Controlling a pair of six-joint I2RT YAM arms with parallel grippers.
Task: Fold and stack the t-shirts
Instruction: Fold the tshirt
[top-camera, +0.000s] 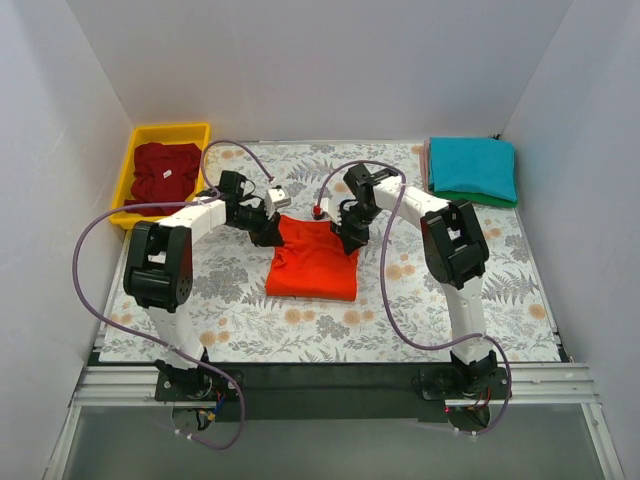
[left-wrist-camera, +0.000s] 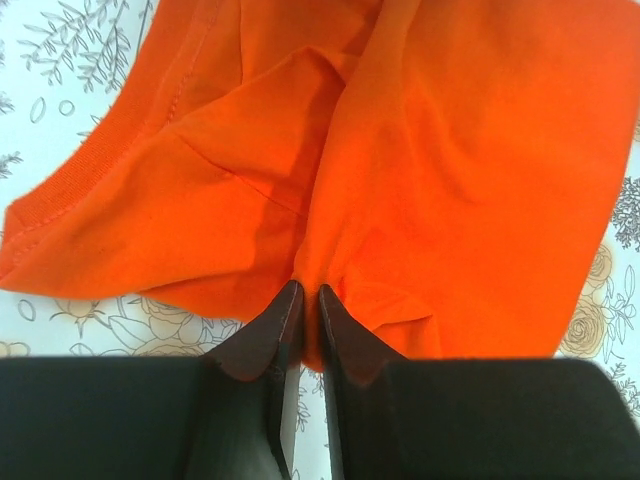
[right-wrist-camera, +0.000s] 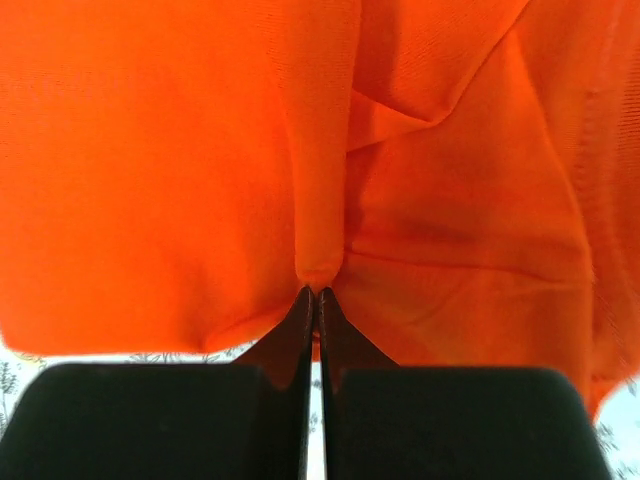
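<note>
L gripper (left-wrist-camera: 309, 295) & R gripper (right-wrist-camera: 315, 295) both pinching sides of orange shirt (top-camera: 315, 265), flat on floral cloth (top-camera: 420, 300).

Lab robot cell: white enclosure walls (top-camera: 300, 70) surround table (top-camera: 250, 330).

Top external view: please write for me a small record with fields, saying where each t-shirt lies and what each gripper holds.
orange t-shirt: middle of the table cloth, partly folded, held at its sides by both grippers
left gripper: nearly closed, a fold of the orange t-shirt between its fingers
right gripper: shut on a fold of the orange t-shirt
maroon t-shirt: crumpled inside the yellow bin, far left
teal t-shirt: folded, far right corner
green t-shirt: under the teal t-shirt, only its near edge shows
</note>
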